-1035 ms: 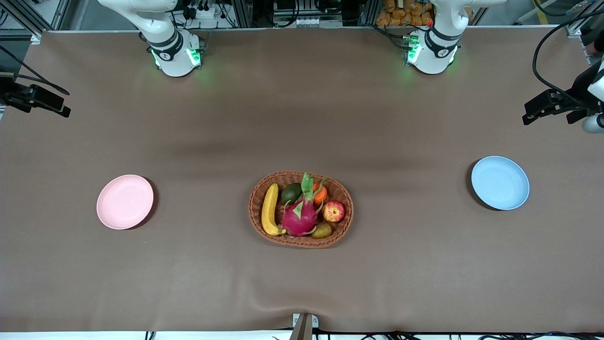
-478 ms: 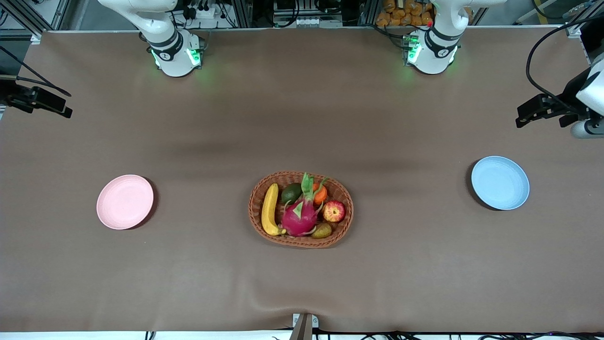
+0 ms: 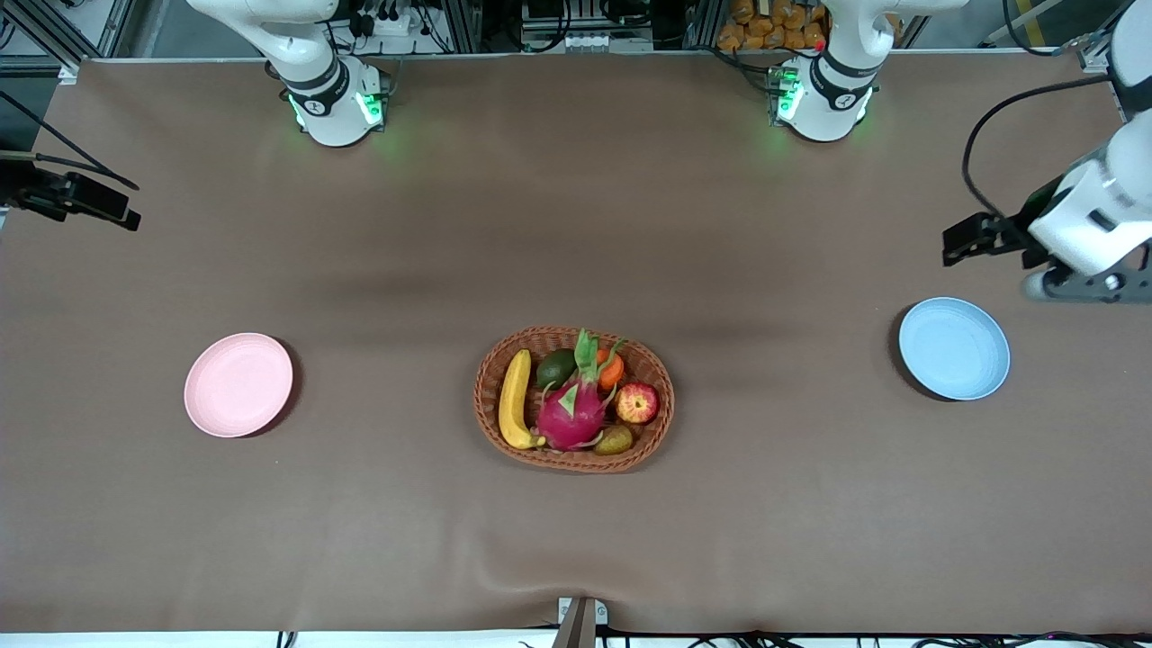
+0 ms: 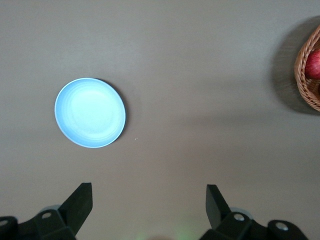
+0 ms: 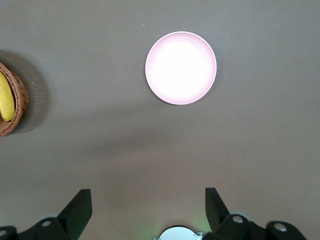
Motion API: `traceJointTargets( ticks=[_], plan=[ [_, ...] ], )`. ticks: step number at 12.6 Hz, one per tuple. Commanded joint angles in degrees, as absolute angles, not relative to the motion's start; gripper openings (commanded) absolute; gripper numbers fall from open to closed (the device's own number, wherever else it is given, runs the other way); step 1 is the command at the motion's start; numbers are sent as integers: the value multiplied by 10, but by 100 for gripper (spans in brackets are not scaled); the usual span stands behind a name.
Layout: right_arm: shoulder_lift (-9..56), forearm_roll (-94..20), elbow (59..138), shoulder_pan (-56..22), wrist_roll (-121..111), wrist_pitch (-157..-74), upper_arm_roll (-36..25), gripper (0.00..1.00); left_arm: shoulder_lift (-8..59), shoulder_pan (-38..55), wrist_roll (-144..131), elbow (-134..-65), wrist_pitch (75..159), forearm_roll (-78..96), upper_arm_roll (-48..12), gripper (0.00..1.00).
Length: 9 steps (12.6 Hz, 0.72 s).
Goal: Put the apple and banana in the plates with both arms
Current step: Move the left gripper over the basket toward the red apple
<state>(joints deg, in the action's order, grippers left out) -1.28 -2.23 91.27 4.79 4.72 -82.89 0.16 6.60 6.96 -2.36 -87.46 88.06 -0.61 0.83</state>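
Left end effector (image 4: 148,202) moved inward, nearer blue plate (image 3: 954,349).

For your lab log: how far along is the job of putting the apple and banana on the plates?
Nothing is done yet. The apple and banana lie in the basket; the pink plate and blue plate are bare. The left gripper is open above the table near the blue plate, the right gripper open near the pink plate, neither holding anything. Both picks and placements remain.

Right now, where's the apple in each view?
Front view: apple in the basket, at the end toward the left arm.
Left wrist view: apple at the frame edge, inside the basket rim.
Right wrist view: not in it.
Shared landmark: the basket.
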Motion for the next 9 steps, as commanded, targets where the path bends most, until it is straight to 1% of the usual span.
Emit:
traceJointTargets(
  ticks=[1,3,6,9],
  plan=[
    [-10,-33,914,57,41,-831,8,100,105,99,-32,-832,877,-1,10,100],
    [-7,-33,914,58,38,-831,8,100,128,122,-39,-825,888,-1,11,100],
    [17,-47,914,41,38,-850,9,100,172,152,-64,-807,917,-2,11,100],
    [48,-78,914,33,37,-880,9,100,208,172,-71,-804,971,0,10,100]
  ],
)
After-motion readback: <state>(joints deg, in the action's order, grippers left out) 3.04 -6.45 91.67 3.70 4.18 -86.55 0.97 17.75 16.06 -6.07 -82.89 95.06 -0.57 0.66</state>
